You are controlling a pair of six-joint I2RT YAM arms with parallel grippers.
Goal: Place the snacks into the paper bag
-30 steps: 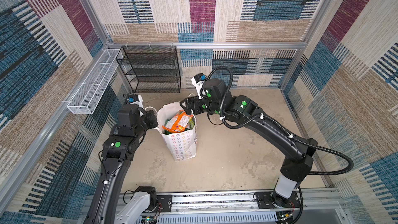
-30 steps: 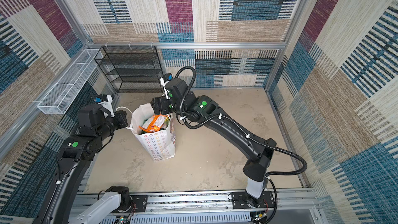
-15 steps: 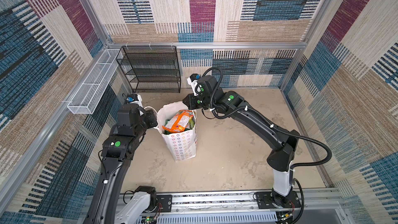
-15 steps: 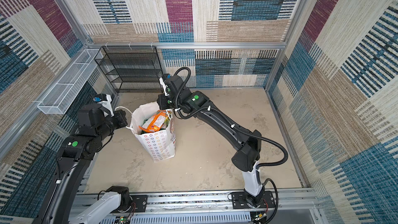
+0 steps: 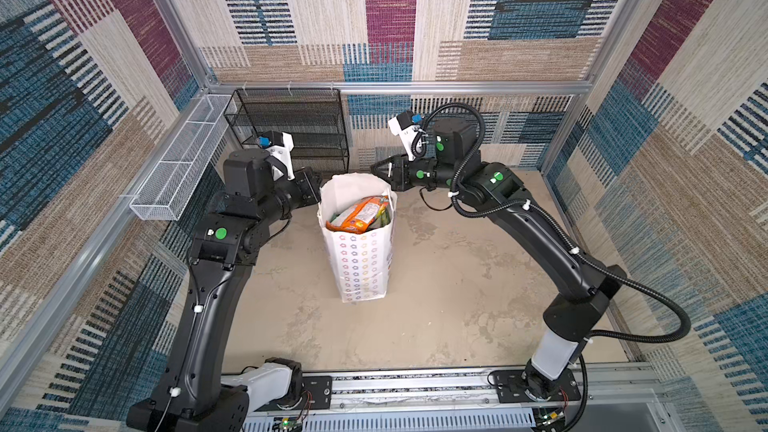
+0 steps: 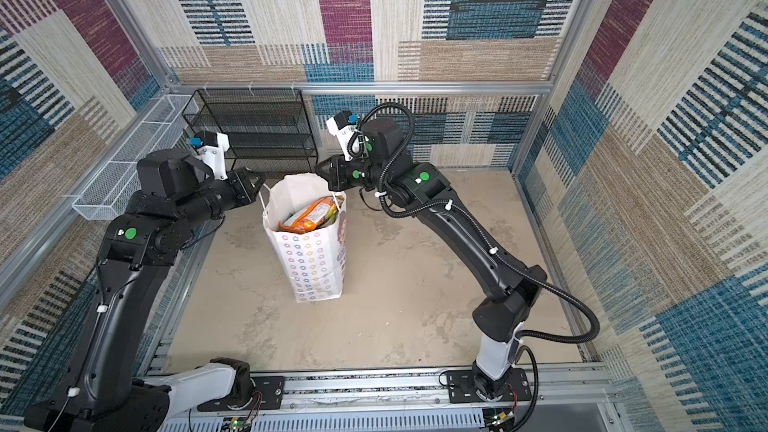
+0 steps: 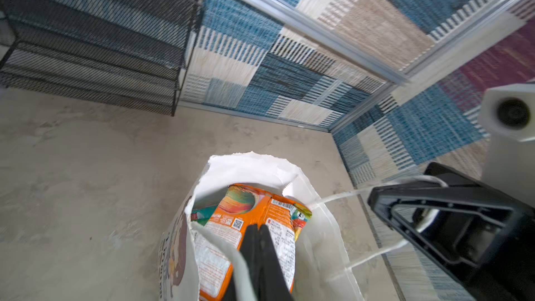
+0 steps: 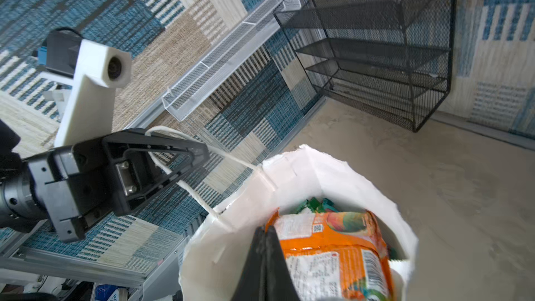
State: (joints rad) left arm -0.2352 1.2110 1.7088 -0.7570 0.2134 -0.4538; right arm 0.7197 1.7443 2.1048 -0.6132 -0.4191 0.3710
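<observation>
Paper bag hangs upright just above mid-worktop, a bit toward 9 o'clock. The snacks are inside, with an orange packet on top, nearly at rim level, and green ones under it. No loose packets show on the worktop, so packing looks done.

Left gripper is at the bag's 10 o'clock, jaws closed, pinching the left-side cord handle, which runs taut to the rim. Right gripper is at the bag's 1 o'clock, jaws closed too. The right-side cord handle runs to its tip, so prob. gripped.

Handling, my read:
- Bag is thin paper, light, w/ no stiffness in the walls. The rim looks ragged, so it would tear if yanked at the cord anchors.
- It is tall and loaded high, so tippy.
- Cords are thin and smooth and may slip thru the jaws. Best hold is mid-loop, both sides, w/ an even pull straight up.
- Packets are glossy, soft and slippery. If the bag tilts, the orange one slides out first.
</observation>
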